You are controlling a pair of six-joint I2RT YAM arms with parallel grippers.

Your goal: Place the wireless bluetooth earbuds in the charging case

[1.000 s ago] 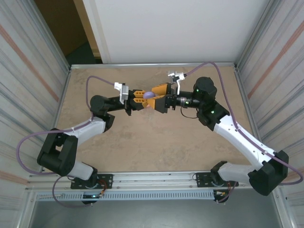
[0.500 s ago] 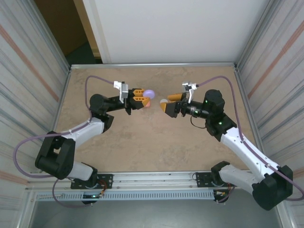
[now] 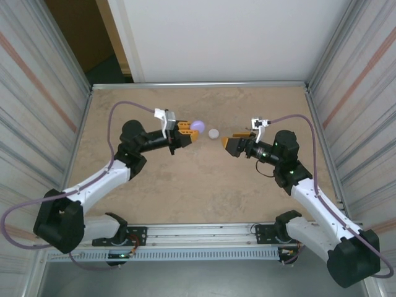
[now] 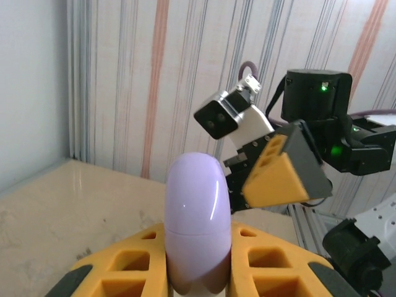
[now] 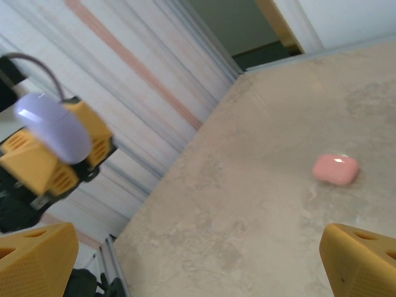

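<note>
The left gripper (image 3: 188,133) is clamped on the lower half of the closed purple charging case (image 4: 198,229), held above the counter (image 3: 204,185), while the right gripper (image 3: 236,142) faces it wide open and empty. The shell is smooth and rounded, so prying at its lid could squirt it out of the pinch, down beside the pink case (image 5: 336,169).

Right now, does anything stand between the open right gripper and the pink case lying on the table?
A round white case does. The pink case lies on the table ahead of the right gripper, whose jaws are open. The left gripper, shut on the purple case, is off to one side of that path.
</note>
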